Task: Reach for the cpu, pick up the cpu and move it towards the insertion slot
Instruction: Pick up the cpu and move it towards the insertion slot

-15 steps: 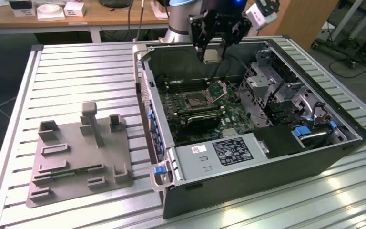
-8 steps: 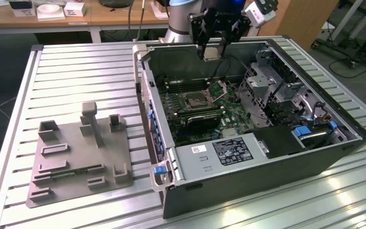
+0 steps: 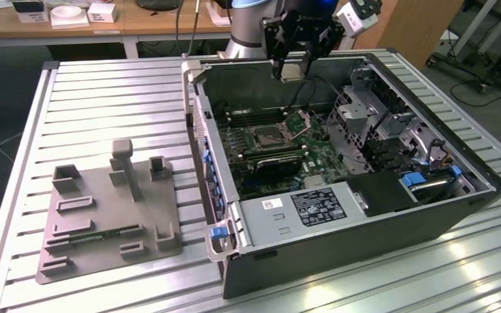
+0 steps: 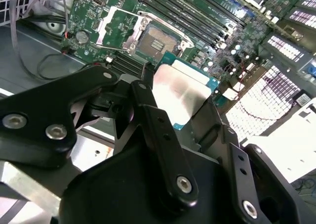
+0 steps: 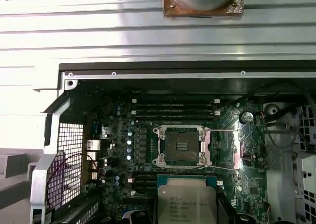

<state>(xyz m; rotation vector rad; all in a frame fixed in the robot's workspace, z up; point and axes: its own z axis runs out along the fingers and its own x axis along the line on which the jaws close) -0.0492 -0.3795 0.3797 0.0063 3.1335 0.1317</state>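
Open computer case (image 3: 355,215) lying on its side on a slatted metal table (image 3: 102,104), with the robot's gripper (image 3: 292,70) poised above the case's far wall – its black fingers (image 4: 163,135) clenched on the cpu (image 4: 183,96), whose shiny silver top catches the light in the second wrist view and shows again at the lower edge of the first wrist view (image 5: 187,204). Progress, judged from these views: the reach and the pick-up appear complete, since the chip hangs clear of any surface in the grasp; the carry toward the insertion slot (image 3: 273,135) seems under way but unfinished, the chip being raised above the board and near the socket rather than over it. The insertion slot (image 5: 181,146) sits in the green motherboard (image 3: 320,163) with its silver retention plate (image 3: 303,122) swung up and its dark centre bare – nothing is seated in it. Contents of the case: the motherboard with long memory slots (image 5: 173,110) beside the socket, a perforated drive cage (image 3: 364,124), a labelled grey power unit (image 3: 307,208) and blue latches. Beside the case, at the exterior view's left, a grey fixture tray (image 3: 102,215) carries upright blocks and a thin green strip (image 3: 102,233)
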